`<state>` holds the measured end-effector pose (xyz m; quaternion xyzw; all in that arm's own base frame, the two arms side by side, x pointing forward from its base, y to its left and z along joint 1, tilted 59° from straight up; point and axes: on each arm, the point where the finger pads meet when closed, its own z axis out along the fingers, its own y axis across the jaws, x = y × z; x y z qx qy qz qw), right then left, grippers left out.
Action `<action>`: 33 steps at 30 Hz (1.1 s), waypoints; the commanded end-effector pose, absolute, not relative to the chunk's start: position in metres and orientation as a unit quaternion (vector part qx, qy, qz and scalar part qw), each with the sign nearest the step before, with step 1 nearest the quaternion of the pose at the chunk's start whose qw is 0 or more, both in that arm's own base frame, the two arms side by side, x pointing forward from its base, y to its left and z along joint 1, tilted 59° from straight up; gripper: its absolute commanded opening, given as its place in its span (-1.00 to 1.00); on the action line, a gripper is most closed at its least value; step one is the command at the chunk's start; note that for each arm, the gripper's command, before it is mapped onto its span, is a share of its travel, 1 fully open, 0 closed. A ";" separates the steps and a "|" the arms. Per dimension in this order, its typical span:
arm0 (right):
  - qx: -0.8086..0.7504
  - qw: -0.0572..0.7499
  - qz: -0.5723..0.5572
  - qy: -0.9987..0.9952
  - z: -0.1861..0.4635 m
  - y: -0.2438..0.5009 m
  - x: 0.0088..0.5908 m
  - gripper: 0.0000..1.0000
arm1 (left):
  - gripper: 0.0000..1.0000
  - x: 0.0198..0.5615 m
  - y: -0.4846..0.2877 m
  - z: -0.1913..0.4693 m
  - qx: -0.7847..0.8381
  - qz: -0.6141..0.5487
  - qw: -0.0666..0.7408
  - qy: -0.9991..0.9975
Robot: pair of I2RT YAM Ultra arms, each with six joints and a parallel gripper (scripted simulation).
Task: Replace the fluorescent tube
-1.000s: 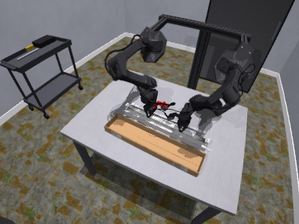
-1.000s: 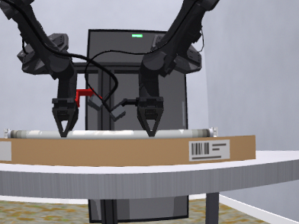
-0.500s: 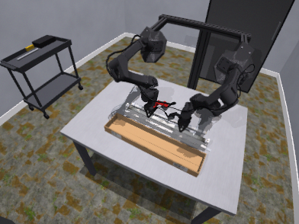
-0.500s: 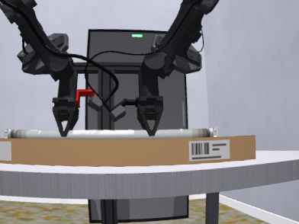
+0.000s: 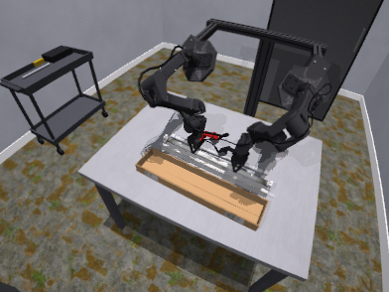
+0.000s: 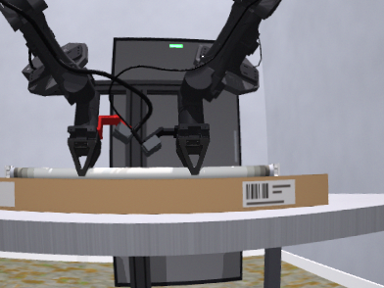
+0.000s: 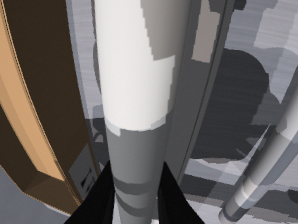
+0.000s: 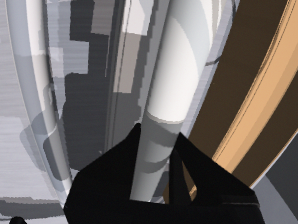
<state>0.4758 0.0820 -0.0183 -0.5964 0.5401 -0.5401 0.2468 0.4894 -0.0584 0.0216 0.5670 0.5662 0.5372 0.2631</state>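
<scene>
The old fluorescent tube [image 6: 132, 171] [image 7: 137, 75] [image 8: 175, 85] is held level by both grippers, between the carton and the fixture's centre line. My left gripper [image 5: 237, 170] [image 6: 195, 172] [image 7: 136, 166] and my right gripper [image 5: 194, 150] [image 6: 82, 172] [image 8: 156, 132] are both shut on it. Its height above the fixture is hard to tell. The fixture rail [image 7: 192, 95] [image 8: 125, 115] shows beside it; a lampholder [image 6: 275, 168] stands at one end. The LED tube [image 7: 270, 160] [image 8: 37, 75] lies beyond the fixture. The open carton [image 5: 198, 181] [image 6: 147, 196] [image 7: 20, 100] [image 8: 270, 70] looks empty and sits flat.
The bench [image 5: 114, 149] carries everything; the carton stands between the fixture and the bench's front edge. A gantry [image 5: 258, 34] stands behind the arms. The wrist cameras and their cables hang close together between the arms. A cart [image 5: 66, 67] stands apart from the bench.
</scene>
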 end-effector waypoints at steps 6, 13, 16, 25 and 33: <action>-0.625 0.203 -0.527 0.540 -0.051 0.074 0.465 -0.78 | -0.02 0.481 -0.066 -0.001 0.600 0.517 0.241 0.561; -0.625 0.203 -0.527 0.540 -0.051 0.074 0.465 -0.78 | -0.02 0.480 -0.066 -0.004 0.602 0.516 0.239 0.561; -0.625 0.203 -0.527 0.540 -0.051 0.074 0.465 -0.78 | -0.02 0.480 -0.066 -0.004 0.602 0.516 0.239 0.561; -0.628 0.211 -0.522 0.537 -0.052 0.080 0.465 -0.02 | -0.02 0.480 -0.066 -0.004 0.602 0.516 0.239 0.561; -0.628 0.211 -0.522 0.537 -0.052 0.080 0.465 -0.02 | -0.02 0.480 -0.066 -0.004 0.602 0.516 0.239 0.561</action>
